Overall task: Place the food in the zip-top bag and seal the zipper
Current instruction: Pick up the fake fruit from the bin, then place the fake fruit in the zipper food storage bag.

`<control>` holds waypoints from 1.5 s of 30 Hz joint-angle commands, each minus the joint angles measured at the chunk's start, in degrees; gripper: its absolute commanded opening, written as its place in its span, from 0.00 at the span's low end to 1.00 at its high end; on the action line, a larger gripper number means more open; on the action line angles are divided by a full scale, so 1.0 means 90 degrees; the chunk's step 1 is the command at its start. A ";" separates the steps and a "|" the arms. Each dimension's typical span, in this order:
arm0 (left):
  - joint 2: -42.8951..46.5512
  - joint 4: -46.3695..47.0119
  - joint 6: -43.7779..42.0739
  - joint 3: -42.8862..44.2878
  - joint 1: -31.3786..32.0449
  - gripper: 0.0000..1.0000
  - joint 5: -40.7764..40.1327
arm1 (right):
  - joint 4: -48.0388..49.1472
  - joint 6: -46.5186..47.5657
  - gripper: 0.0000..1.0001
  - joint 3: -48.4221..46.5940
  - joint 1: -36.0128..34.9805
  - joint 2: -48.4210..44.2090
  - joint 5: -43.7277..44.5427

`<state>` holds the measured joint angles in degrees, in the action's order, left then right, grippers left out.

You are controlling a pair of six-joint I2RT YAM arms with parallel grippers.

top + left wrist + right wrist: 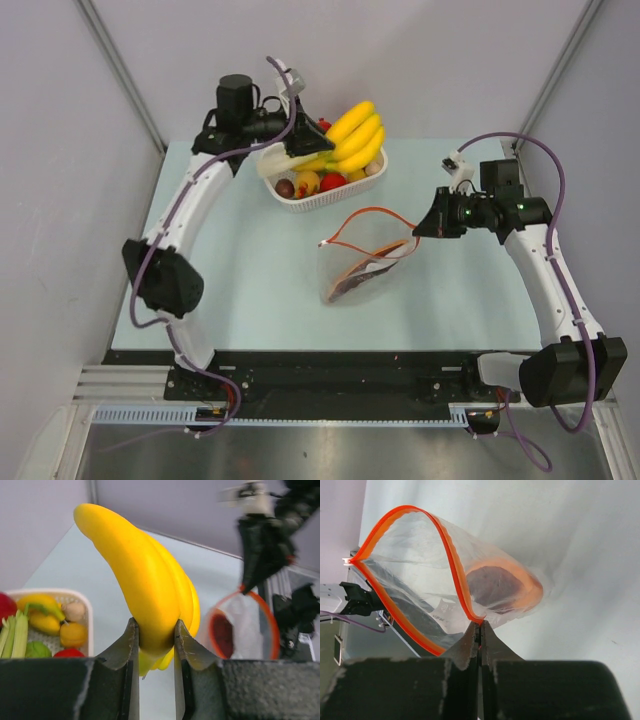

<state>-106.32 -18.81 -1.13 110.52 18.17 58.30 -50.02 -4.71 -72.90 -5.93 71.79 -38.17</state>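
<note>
Top view: your left jaws are clamped on the stem end of the yellow plastic toy banana bunch [355,135], with the fruit fanning out beyond the tips. It sits over the far corner of the white oval slatted basket [300,203] and looks lifted clear of it. Your right jaws are pinched on the mouth of the clear floppy zip-top bag [365,262], which trails away from them and rests on the pale desk [220,290].

Left wrist: the banana bunch [145,580] fills the gap between the jaws, with both fingers tight on its narrow end. The basket is down-left of the jaws, with a green-white leek [15,635] in it. The bag mouth stands open to the right, beyond the tips.

Right wrist: the jaws are fully closed on the thin orange-red zipper strip [476,619], right at the tips. The mouth loops open ahead and to the left. A long orange-rimmed food with a dark brown middle [495,587] is already inside, just past the tips.

Handling, my read:
- **Bunch:** light, rigid and glossy, so it may pivot in the grip. Hold it near the stem and feed it in tip first.
- **Bag:** limp film that collapses easily, so hold it by the stiffer zipper strip only.
</note>
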 commanded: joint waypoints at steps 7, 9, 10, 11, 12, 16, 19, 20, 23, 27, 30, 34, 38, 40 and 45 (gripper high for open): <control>0.1335 -0.5061 -0.4556 0.1077 0.0353 0.00 0.1287 | 0.0626 -0.0473 0.00 -0.0269 -0.0200 -0.0066 -0.0504; 0.1345 -0.6773 -0.6174 0.1411 0.0801 0.00 0.0509 | 0.0655 -0.0434 0.00 -0.0269 -0.0229 -0.0115 -0.0592; 0.1393 -0.7116 -0.6473 0.1431 0.0948 0.00 0.0224 | 0.0655 -0.0395 0.00 -0.0269 -0.0249 -0.0125 -0.0602; 0.1442 -0.7216 -0.6496 0.1247 0.1143 0.00 -0.0021 | 0.0646 -0.0356 0.00 -0.0278 -0.0288 -0.0144 -0.0612; 0.1597 -0.7227 -0.6477 0.1149 0.1203 0.00 -0.0390 | 0.0636 -0.0298 0.00 -0.0269 -0.0317 -0.0174 -0.0622; 0.1803 -0.7217 -0.6866 0.1050 0.1466 0.00 -0.1425 | 0.0499 -0.0073 0.00 -0.0269 -0.0493 -0.0261 -0.0573; 0.2076 -0.7236 -0.7442 0.0778 0.1828 0.00 -0.2246 | 0.0480 -0.0053 0.00 -0.0269 -0.0581 -0.0330 -0.0563; 0.2145 -0.7236 -0.7559 0.0535 0.1983 0.00 -0.2366 | 0.0489 -0.0033 0.00 -0.0269 -0.0591 -0.0340 -0.0583; 0.2438 -0.7236 -0.8067 0.0008 0.2218 0.00 -0.2746 | 0.0489 0.0044 0.00 -0.0269 -0.0600 -0.0359 -0.0602; 0.2712 -0.7236 -0.8615 -0.0356 0.2423 0.00 -0.2923 | 0.0499 0.0133 0.00 -0.0278 -0.0600 -0.0340 -0.0505; 0.2780 -0.7237 -0.8781 -0.0609 0.2716 0.00 -0.3177 | 0.0684 -0.0013 0.00 -0.0269 -0.0581 -0.0369 -0.0641; 0.2469 -0.7246 -0.8421 -0.0630 0.3039 0.01 -0.3723 | 0.0812 -0.0131 0.00 -0.0308 -0.0697 -0.0457 -0.0875; 0.2020 -0.7246 -0.8002 -0.0201 0.3117 0.06 -0.4007 | 0.0636 0.0171 0.00 -0.0327 -0.1029 -0.0545 -0.0721; 0.1795 -0.7246 -0.7932 0.0111 0.3127 0.08 -0.4027 | 0.0490 0.0434 0.00 -0.0327 -0.1186 -0.0555 -0.0554; 0.1443 -0.7236 -0.7903 0.0249 0.3420 0.11 -0.4505 | 0.0333 0.0767 0.00 -0.0327 -0.1440 -0.0525 -0.0270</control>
<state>-91.94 -77.30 -73.43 109.21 46.87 21.45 -46.19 -1.78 -73.54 -17.67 68.16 -42.24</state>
